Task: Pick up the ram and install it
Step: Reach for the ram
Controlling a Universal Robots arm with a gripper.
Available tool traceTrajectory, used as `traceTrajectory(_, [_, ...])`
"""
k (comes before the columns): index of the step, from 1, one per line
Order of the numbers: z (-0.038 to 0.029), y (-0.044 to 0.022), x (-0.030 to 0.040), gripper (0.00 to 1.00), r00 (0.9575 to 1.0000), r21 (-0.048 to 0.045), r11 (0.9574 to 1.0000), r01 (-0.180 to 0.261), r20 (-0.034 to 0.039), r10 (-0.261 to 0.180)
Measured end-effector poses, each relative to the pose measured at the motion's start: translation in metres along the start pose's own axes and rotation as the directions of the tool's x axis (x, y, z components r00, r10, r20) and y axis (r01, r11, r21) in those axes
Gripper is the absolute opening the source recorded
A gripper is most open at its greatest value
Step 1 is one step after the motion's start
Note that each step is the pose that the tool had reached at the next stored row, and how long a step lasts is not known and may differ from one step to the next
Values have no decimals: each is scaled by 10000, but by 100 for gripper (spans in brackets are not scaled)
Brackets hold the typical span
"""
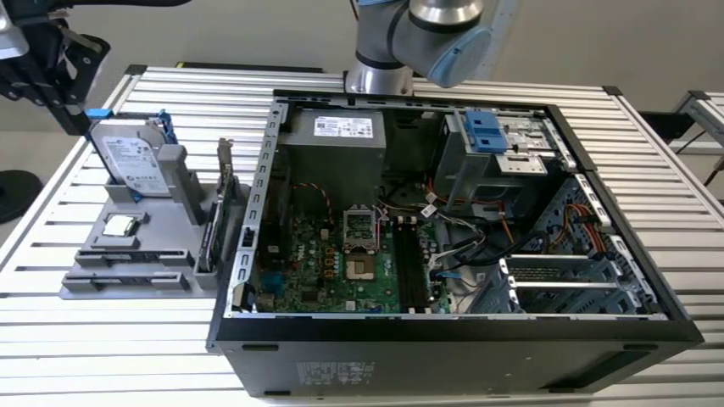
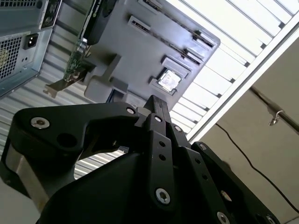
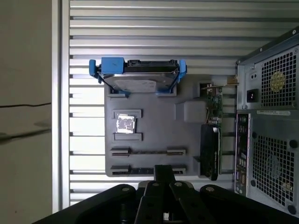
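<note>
Hovering over the grey tray (image 3: pixel 154 128), my gripper (image 3: pixel 164 169) sits closed on nothing; I judge the ram light, stiff, brittle, best pinched across its long edges.

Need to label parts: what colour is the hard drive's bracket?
Blue; the bracket on the hard drive shows best in the first wrist view.

Behind the computer case (image 1: pixel 453 335), the arm (image 1: pixel 436 34) shows silver-grey tube and a pale blue joint cap (image 1: pixel 470 51); the gripper (image 2: pixel 156 103) is black linkage with silver screws (image 2: pixel 162 196), perhaps pins.
</note>
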State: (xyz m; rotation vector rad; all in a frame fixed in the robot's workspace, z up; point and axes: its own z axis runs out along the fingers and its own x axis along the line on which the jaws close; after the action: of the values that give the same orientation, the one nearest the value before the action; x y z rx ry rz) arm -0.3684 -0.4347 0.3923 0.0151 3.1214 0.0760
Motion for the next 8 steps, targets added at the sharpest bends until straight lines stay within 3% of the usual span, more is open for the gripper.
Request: traceTrajectory(8, [-1,-4,32,0,10000,0,10000,6,0,-6])
